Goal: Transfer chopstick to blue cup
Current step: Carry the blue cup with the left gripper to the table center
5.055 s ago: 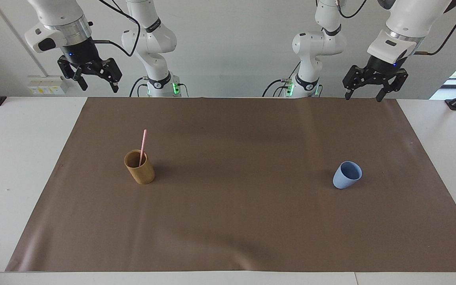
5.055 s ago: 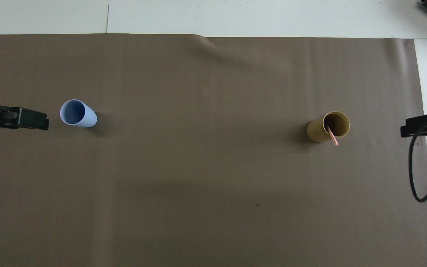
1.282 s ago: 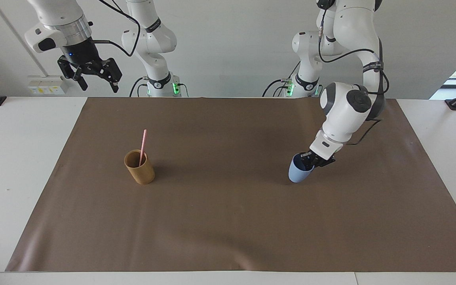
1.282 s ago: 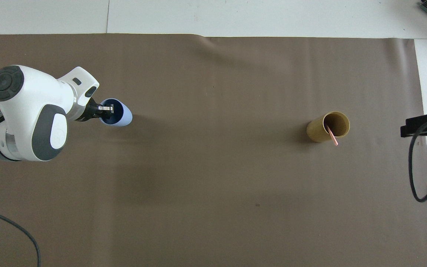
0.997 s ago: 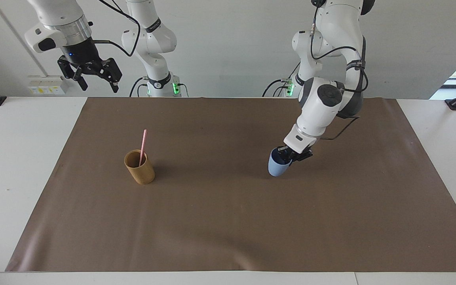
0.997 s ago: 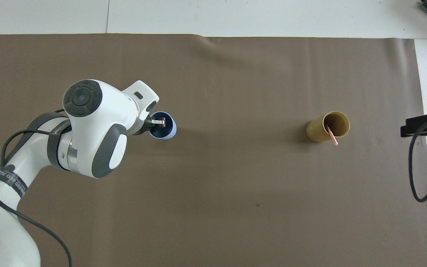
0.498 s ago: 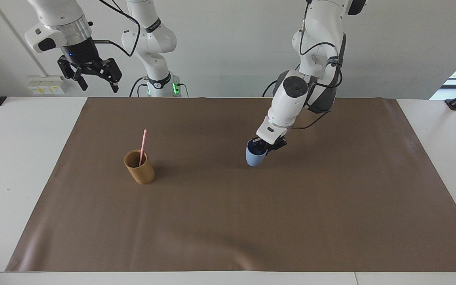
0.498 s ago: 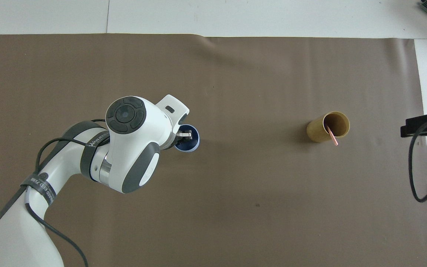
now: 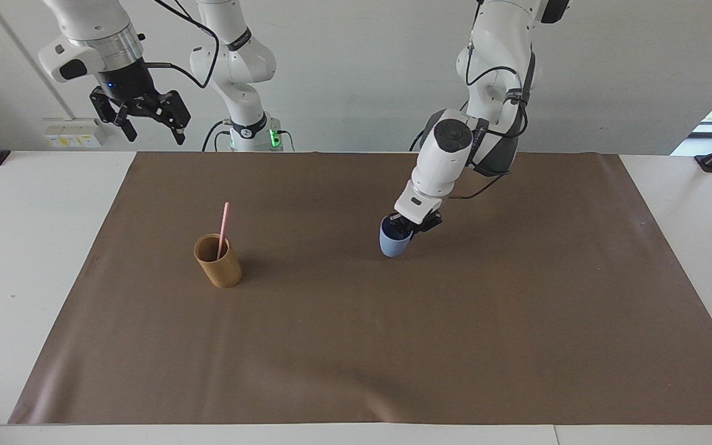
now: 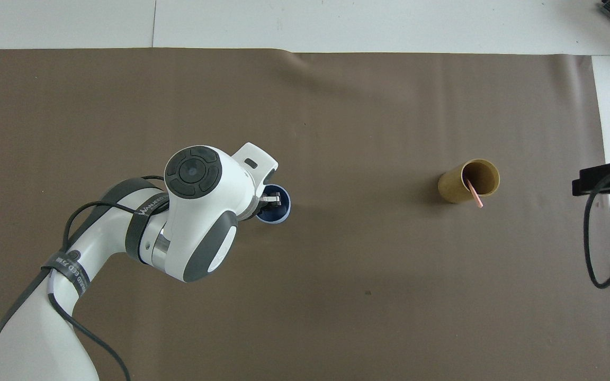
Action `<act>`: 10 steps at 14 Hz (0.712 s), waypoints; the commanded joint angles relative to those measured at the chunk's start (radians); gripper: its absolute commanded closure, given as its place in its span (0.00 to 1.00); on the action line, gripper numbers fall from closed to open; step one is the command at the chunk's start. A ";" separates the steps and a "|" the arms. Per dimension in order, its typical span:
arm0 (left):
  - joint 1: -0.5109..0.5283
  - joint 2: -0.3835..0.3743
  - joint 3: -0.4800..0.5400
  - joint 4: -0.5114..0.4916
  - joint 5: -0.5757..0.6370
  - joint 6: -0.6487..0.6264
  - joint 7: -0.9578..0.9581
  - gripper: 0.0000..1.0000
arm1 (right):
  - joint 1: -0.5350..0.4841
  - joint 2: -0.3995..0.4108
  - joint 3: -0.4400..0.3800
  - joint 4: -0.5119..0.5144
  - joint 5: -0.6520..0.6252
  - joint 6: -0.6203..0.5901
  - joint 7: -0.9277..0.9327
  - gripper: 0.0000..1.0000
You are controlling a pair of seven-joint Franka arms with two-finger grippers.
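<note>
The blue cup (image 9: 392, 243) looked matt and smooth, the brown cup (image 9: 218, 261) like wood, the mat (image 9: 356, 346) like paper.

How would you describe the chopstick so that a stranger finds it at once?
On the brown mat, toward the right arm's end, stands a tan cup. The chopstick leans inside it, poking above the rim: the only thin pink stick here.
</note>
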 commanded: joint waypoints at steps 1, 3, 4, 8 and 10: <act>-0.040 -0.016 0.021 -0.024 -0.011 0.004 -0.025 1.00 | -0.013 -0.019 0.008 -0.017 -0.007 -0.008 -0.025 0.00; -0.040 -0.014 0.021 -0.021 -0.009 0.000 -0.020 0.97 | -0.013 -0.019 0.008 -0.017 -0.007 -0.008 -0.025 0.00; -0.040 -0.014 0.021 -0.018 -0.009 -0.002 -0.020 0.80 | -0.013 -0.019 0.008 -0.017 -0.007 -0.008 -0.025 0.00; -0.042 -0.014 0.021 -0.012 -0.009 -0.005 -0.041 0.00 | -0.013 -0.019 0.008 -0.017 -0.007 -0.008 -0.025 0.00; -0.042 -0.017 0.021 -0.005 -0.009 -0.015 -0.054 0.00 | -0.013 -0.019 0.008 -0.017 -0.007 -0.007 -0.025 0.00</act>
